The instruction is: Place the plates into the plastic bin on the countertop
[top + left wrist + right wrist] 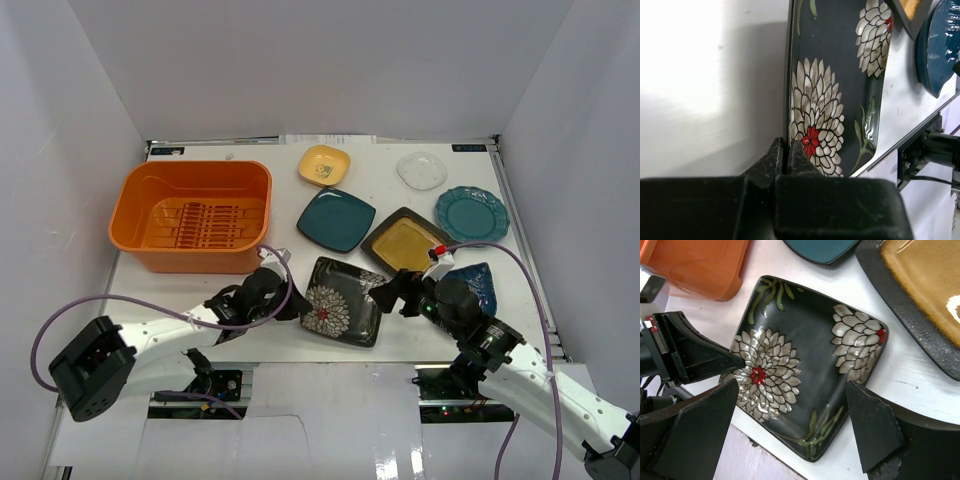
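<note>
The black floral square plate (345, 300) lies near the front edge of the white countertop (280, 180). My left gripper (296, 300) is shut on its left rim; the left wrist view shows both fingers pinching the plate's edge (840, 75). My right gripper (392, 292) is open and empty, hovering over the plate's right side, its fingers (705, 430) straddling the plate (810, 365). The orange bin (135, 200) stands empty at the back left. The teal square plate (335, 220), mustard square plate (405, 243) and blue plate (480, 285) lie close by.
The small yellow square dish (324, 165), clear round plate (421, 170) and teal scalloped plate (470, 213) lie along the back right. White walls close in three sides. The floral plate's near corner lies close to the table's front edge (765, 440).
</note>
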Action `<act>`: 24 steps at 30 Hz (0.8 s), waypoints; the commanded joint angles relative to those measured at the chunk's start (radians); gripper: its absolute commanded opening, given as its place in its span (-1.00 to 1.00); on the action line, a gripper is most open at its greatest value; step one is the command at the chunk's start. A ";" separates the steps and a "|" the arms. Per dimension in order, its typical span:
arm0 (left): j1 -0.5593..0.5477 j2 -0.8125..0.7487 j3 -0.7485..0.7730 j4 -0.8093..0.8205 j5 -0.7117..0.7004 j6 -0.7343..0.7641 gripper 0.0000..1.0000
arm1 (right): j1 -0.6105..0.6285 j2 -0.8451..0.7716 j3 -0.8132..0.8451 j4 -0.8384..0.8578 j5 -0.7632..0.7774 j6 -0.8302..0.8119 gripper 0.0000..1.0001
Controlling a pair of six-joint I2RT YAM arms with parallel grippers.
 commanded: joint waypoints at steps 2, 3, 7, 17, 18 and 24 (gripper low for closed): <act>-0.006 -0.188 0.004 -0.227 -0.051 0.029 -1.00 | -0.005 0.014 0.035 0.018 -0.058 0.026 0.81; -0.004 -0.258 0.014 -0.249 -0.050 0.023 -1.00 | -0.005 0.019 0.044 0.012 -0.064 0.029 0.80; -0.002 -0.429 0.052 -0.349 -0.060 -0.017 -1.00 | -0.007 0.036 0.054 -0.006 -0.067 0.040 0.80; -0.004 -0.592 0.152 -0.404 -0.014 -0.043 -1.00 | -0.004 0.259 0.032 0.243 -0.312 0.055 0.80; -0.004 -0.598 0.164 -0.406 0.019 -0.042 -1.00 | -0.005 0.261 0.028 0.266 -0.328 0.068 0.82; -0.004 -0.623 0.195 -0.398 0.053 -0.028 -1.00 | -0.005 0.296 0.014 0.436 -0.394 0.115 0.42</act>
